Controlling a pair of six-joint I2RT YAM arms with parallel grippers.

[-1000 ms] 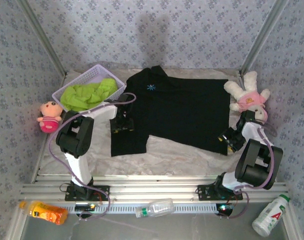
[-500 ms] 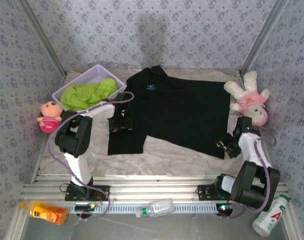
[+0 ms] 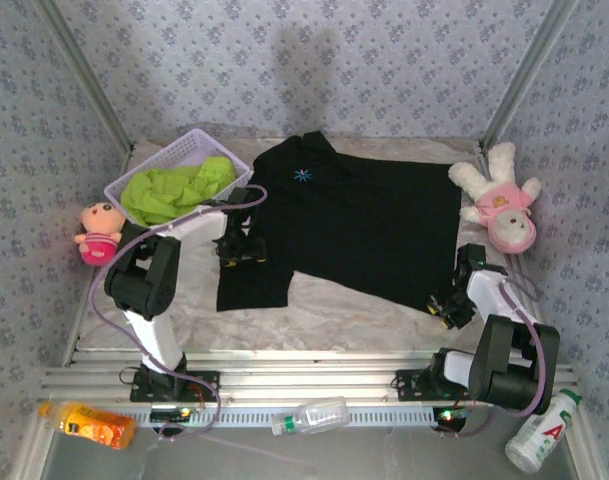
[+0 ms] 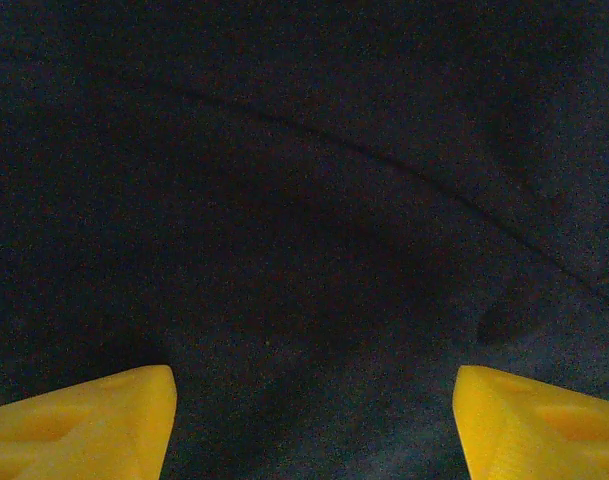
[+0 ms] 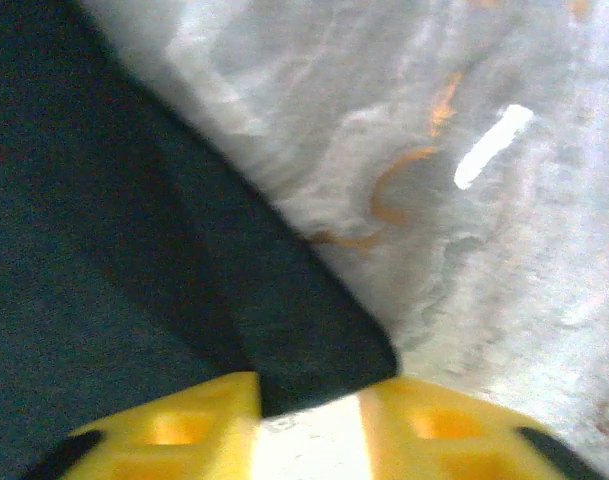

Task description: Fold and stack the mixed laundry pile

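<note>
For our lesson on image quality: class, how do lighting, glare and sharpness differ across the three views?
Top external: even light, sharp, a soft shadow on the back wall. Left wrist: dark and grainy, the black T-shirt showing faint creases. Right wrist: blurred, with a glare streak on the table.

Robot lab test booth; floral backdrop panels [image 3: 384, 60], bare aluminium framing [image 3: 314, 378], marble-look tabletop [image 3: 334, 315], two bolted-down arms [image 3: 144, 285]

The left arm [image 3: 147, 282] and right arm [image 3: 506, 362] have chunky black joints and white links. A thin purple cable [image 3: 93, 298] loops along each. The fingers [image 4: 74, 430] are yellow, seemingly with moulded hollows.
</note>
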